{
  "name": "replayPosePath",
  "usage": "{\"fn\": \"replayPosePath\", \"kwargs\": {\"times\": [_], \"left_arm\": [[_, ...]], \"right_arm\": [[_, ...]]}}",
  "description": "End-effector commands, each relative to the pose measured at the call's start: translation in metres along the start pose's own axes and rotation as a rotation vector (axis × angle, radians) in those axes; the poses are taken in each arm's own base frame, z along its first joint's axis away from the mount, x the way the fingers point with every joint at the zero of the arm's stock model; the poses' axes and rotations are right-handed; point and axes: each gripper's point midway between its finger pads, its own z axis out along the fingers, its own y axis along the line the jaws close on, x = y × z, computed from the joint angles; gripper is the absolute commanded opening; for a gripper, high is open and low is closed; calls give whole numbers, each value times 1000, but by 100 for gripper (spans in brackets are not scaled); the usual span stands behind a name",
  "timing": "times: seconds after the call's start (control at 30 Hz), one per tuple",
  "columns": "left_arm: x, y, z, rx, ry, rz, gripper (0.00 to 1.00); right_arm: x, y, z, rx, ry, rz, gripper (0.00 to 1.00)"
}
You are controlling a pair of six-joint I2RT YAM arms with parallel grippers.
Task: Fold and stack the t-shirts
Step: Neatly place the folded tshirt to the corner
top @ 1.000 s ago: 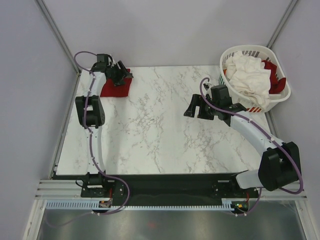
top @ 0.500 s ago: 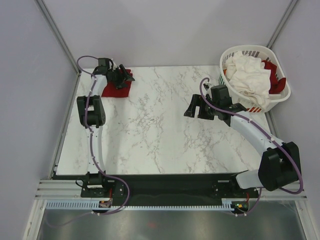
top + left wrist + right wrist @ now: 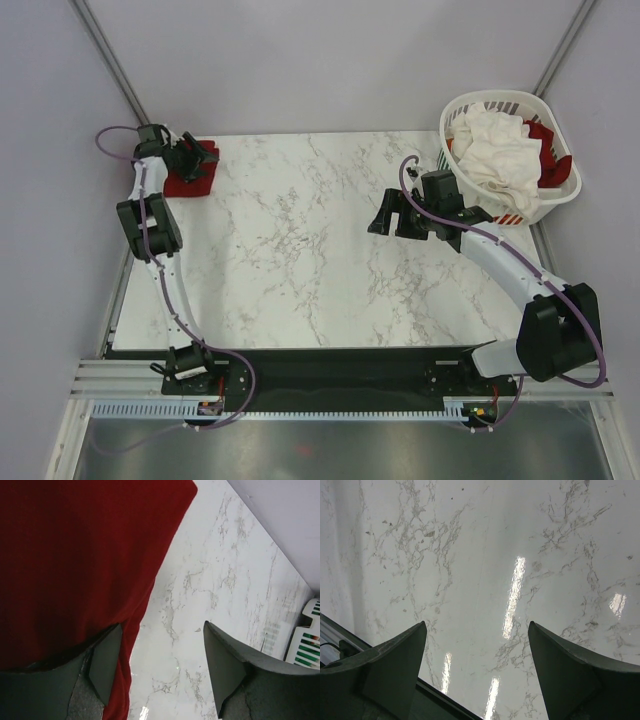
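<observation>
Overhead, basket [image 3: 497,97] held white tee [image 3: 497,150] + red tee [image 3: 553,162], basket partly seen by L wrist cam. Far left of basket, L gripper [image 3: 162,624] gaped over folded red tee [image 3: 75,555]; R gripper [image 3: 476,625] gaped too.

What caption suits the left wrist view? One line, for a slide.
Open left gripper straddling the edge of the dark red t-shirt on the marble table, basket beyond.

The table top [image 3: 470,555] is found smooth and glossy, with light streaks reflected. The dark red t-shirt [image 3: 75,555] is recorded as matt, finely woven cloth. The white t-shirt [image 3: 495,150] is noted as crumpled cloth; the basket [image 3: 497,96], white slotted plastic.
</observation>
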Motion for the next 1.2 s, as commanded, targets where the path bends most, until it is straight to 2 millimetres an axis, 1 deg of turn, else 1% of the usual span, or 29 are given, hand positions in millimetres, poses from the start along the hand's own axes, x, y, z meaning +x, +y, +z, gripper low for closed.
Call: {"fn": "replayPosePath", "kwargs": {"times": [0.0, 0.07, 0.17, 0.27, 0.3, 0.33, 0.37, 0.43, 0.47, 0.5, 0.53, 0.57, 0.63, 0.67, 0.7, 0.73, 0.77, 0.8, 0.83, 0.87, 0.9, 0.93, 0.97, 1.0, 1.03, 1.07, 1.1, 1.13, 1.17], "left_arm": [[-5, 18, 1, -20, -12, 41, 75], [-10, 12, -2, -1, -19, 54, 77], [-17, -4, -8, 38, -31, 57, 83], [-26, -31, -20, 88, -47, 70, 93], [-30, -39, -26, 96, -60, 81, 98], [-36, -55, -38, 111, -78, 102, 100], [-38, -66, -44, 122, -89, 116, 100], [-39, -80, -55, 125, -100, 120, 100], [-38, -97, -71, 131, -114, 127, 100], [-38, -103, -78, 120, -127, 129, 100], [-39, -111, -89, 121, -139, 137, 100], [-36, -130, -106, 131, -155, 159, 100], [-33, -152, -129, 144, -181, 189, 100], [-27, -175, -155, 165, -203, 234, 100], [-24, -186, -168, 172, -219, 257, 100], [-16, -199, -178, 177, -226, 281, 100], [-4, -201, -187, 166, -220, 307, 100], [1, -222, -219, 167, -274, 348, 100], [14, -235, -230, 172, -283, 375, 100], [34, -225, -229, 146, -251, 382, 100], [44, -243, -263, 153, -312, 430, 100], [65, -250, -267, 152, -303, 466, 100], [88, -232, -258, 102, -267, 508, 100], [94, -223, -268, 32, -312, 536, 100], [119, -237, -288, 48, -340, 593, 100], [139, -210, -277, -8, -304, 610, 100], [151, -200, -275, -12, -291, 617, 100], [160, -193, -280, -11, -297, 615, 100], [183, -163, -262, -46, -224, 611, 100]], "right_arm": [[2, -3, 4, 7, 5, -18, 91], [3, -3, 6, 7, 7, -19, 91], [3, -5, 8, 12, 9, -16, 91], [2, -7, 9, 24, 8, -17, 91], [2, -6, 8, 23, 4, -19, 91], [1, -7, 8, 27, 0, -21, 91], [-1, -6, 6, 27, -8, -23, 91], [-5, -6, 5, 35, -20, -29, 91], [-7, -6, 3, 37, -26, -31, 91], [-9, -6, 2, 38, -33, -34, 91], [-9, -6, 2, 41, -36, -38, 91], [-12, -4, 0, 39, -46, -43, 91], [-15, -1, -2, 31, -55, -51, 91], [-17, 1, -5, 28, -66, -57, 91], [-19, 2, -7, 24, -76, -61, 91], [-20, 5, -8, 16, -84, -68, 91], [-22, 9, -11, 6, -98, -75, 91], [-23, 11, -13, 0, -108, -79, 91], [-26, 18, -18, -19, -132, -93, 92], [-27, 21, -22, -27, -143, -103, 93], [-27, 24, -24, -36, -153, -112, 94], [-29, 28, -28, -46, -168, -124, 95], [-32, 36, -36, -68, -197, -143, 96], [-30, 37, -39, -70, -207, -152, 97], [-34, 45, -48, -92, -244, -168, 98], [-33, 45, -50, -94, -253, -172, 98], [-33, 48, -54, -108, -269, -178, 98], [-38, 57, -65, -136, -320, -196, 98], [-40, 60, -70, -148, -348, -198, 98]]}}
